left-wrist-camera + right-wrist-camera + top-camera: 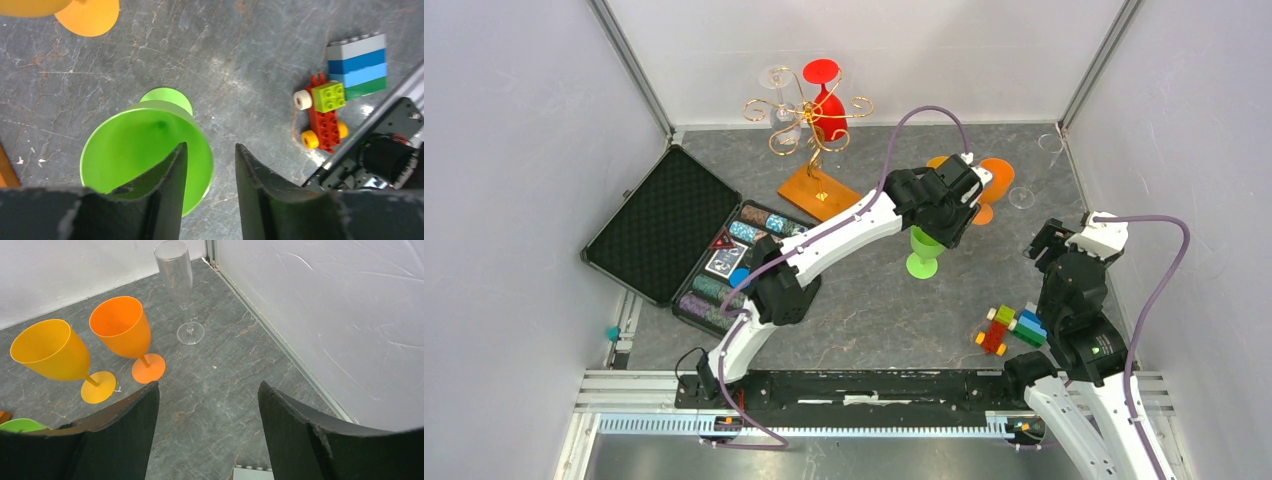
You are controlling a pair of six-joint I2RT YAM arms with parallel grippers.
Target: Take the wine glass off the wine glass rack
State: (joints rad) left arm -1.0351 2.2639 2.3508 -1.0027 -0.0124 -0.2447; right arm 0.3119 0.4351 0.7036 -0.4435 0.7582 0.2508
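Note:
The gold wire wine glass rack (784, 141) stands at the back on its wooden base (819, 192). A red wine glass (827, 100) and a clear glass (780, 92) hang upside down on it. My left gripper (949, 228) is far from the rack, right of centre, over a green wine glass (923, 250) that stands upright on the table. In the left wrist view the left gripper (210, 146) is open, with one finger inside the green glass (135, 145) and the other outside its rim. My right gripper (1049, 245) is open and empty, as the right wrist view (208, 385) shows.
An open black case of poker chips (684, 235) lies at the left. An orange glass (122, 325), a yellow-orange glass (50, 350) and a clear flute (175, 265) stand at the back right. Toy bricks (1012, 328) lie near the right arm. Walls close in three sides.

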